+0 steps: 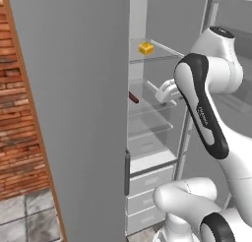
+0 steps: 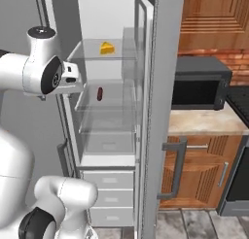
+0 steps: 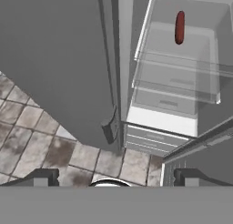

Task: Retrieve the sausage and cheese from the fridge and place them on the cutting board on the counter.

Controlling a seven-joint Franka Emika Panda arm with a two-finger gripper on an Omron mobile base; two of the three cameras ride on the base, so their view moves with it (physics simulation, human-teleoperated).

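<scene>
In front of the robot, one fridge (image 2: 151, 111) stands with its doors swung open, showing a white interior with clear shelves and three white drawers (image 2: 108, 198) at the bottom. To its right, one table (image 2: 204, 121) of beige stone runs over brown wooden cabinets (image 2: 204, 170) and carries one dark microwave (image 2: 199, 85). One white arm (image 1: 206, 113) reaches toward the fridge opening. The tool (image 3: 113, 175) hangs just outside the shelves, empty, its two fingers spread as wide apart as they go, pointing down toward the tiled floor (image 3: 41, 141) and the lower fridge. One sausage (image 2: 99, 93), dark reddish-brown, lies on the middle clear shelf. One cheese (image 2: 107, 48), a small yellow wedge, sits on the shelf above it, well apart from the sausage.
</scene>
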